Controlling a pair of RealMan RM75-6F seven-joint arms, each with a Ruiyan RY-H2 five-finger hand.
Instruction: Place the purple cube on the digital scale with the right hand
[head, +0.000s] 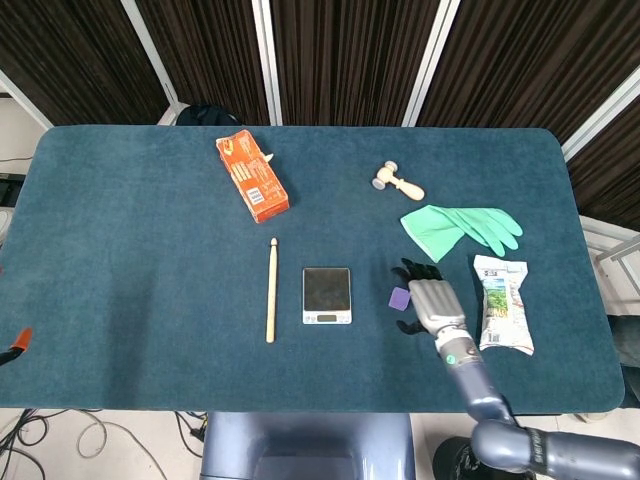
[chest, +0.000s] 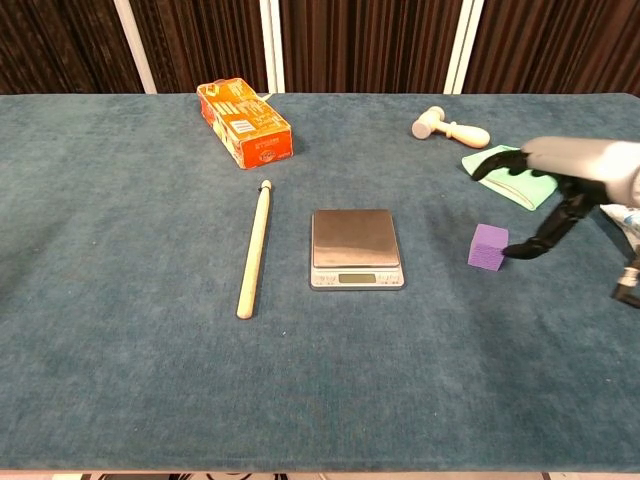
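Note:
The purple cube (head: 399, 298) (chest: 488, 247) sits on the blue table, to the right of the digital scale (head: 327, 295) (chest: 357, 248). The scale's steel platform is bare. My right hand (head: 430, 301) (chest: 556, 180) hovers just right of the cube, fingers spread and curved over it, with the thumb tip close beside the cube's right side in the chest view. It holds nothing. My left hand shows only at the left edge of the head view.
A wooden stick (head: 271, 289) lies left of the scale. An orange box (head: 252, 176) sits at the back left. A small wooden mallet (head: 397, 182) and green gloves (head: 461, 227) lie behind the cube, a snack packet (head: 501, 303) to its right.

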